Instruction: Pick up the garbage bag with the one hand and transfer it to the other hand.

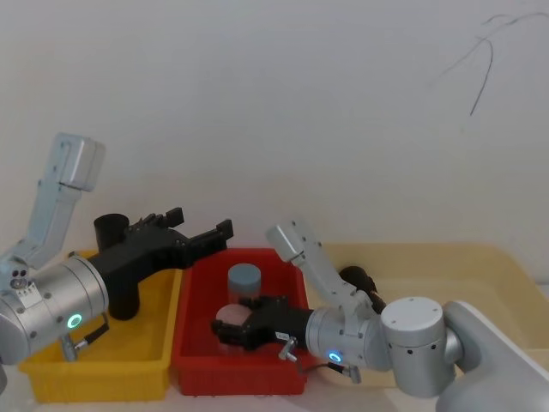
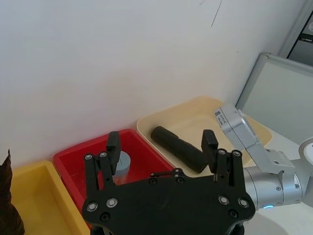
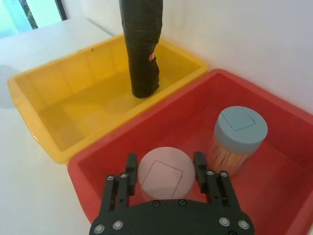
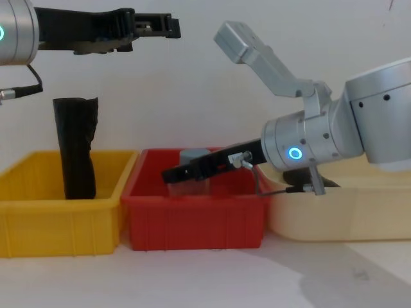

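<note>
The garbage bag (image 2: 178, 148), a thick black crinkly roll, lies in the cream tray (image 2: 195, 110). In the head view the garbage bag (image 1: 360, 279) is mostly hidden behind my right arm. My green-ringed left gripper (image 1: 202, 223) hovers open and holds nothing, high above the seam of the yellow and red bins; the left gripper (image 2: 161, 142) points toward the tray. My blue-ringed right gripper (image 3: 165, 159) is low in the red bin (image 3: 98, 161), closed on a pink-lidded jar (image 3: 164, 178). From the chest, the right gripper (image 4: 170, 174) reaches leftward over the bin.
A slimmer black roll (image 1: 116, 266) with a ragged top stands upright in the yellow bin (image 1: 86, 369), below my left arm. A jar with a blue-grey lid (image 3: 239, 129) stands in the red bin beside the pink one. A white wall runs close behind the bins.
</note>
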